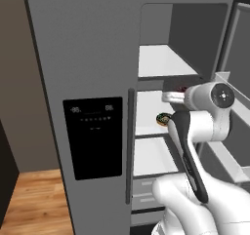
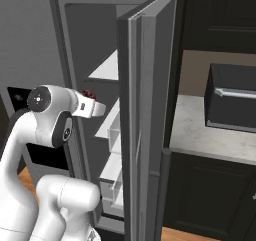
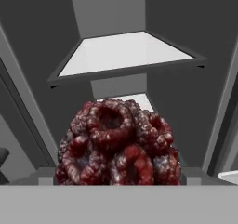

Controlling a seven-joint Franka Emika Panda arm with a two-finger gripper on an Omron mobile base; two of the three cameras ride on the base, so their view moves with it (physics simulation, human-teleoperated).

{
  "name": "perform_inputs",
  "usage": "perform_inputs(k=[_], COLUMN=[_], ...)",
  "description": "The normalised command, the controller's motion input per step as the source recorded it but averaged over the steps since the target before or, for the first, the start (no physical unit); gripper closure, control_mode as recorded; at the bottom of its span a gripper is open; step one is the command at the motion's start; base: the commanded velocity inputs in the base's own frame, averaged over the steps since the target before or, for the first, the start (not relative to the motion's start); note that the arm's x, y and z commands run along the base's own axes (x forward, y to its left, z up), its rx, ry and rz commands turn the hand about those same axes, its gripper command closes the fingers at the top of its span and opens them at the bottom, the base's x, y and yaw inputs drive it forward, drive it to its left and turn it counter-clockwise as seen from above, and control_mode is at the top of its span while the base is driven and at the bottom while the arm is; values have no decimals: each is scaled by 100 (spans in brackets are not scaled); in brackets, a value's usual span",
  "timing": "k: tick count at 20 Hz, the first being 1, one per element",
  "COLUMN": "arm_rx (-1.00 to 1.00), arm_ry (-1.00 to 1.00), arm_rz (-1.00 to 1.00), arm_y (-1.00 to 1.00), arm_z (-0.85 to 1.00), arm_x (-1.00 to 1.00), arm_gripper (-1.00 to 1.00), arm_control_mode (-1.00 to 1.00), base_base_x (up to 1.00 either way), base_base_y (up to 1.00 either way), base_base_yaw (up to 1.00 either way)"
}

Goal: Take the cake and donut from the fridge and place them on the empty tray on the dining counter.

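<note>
Right now the fridge stands w/ its right door swung wide open, white shelves showing inside; the left door is shut, w/ a black dispenser panel on its front and a long vertical handle at its edge; the arm is in front of the open compartment at the middle shelf; the cake, a dark red, knobbly rounded lump, sits right in front of the hand camera, very close, low and centred in the hand view; in the right base view the cake peeks out just past the wrist, at the gripper end; in the left base view a sliver of the cake shows above the forearm; the donut, a small dark ring w/ tan edge, lies on the middle shelf, just left of the arm's elbow; finger tips aren't visible, but the jaws are spread wide; can't tell if they touch the cake; to the right of the fridge, a pale marbled counter over dark cabinets carries a dark boxy appliance; wood floor lower left.
</note>
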Motion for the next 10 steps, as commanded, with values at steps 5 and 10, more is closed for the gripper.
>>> perform_inputs(k=[5, 10], arm_rx=[0, 0], arm_ry=[0, 0], arm_rz=[0, 0], arm_y=[0, 0], arm_z=[0, 0], arm_x=[0, 0], arm_gripper=[100, 100], arm_control_mode=[100, 100], base_base_x=[-48, -40], base_base_y=[6, 22], base_base_yaw=[0, 0])
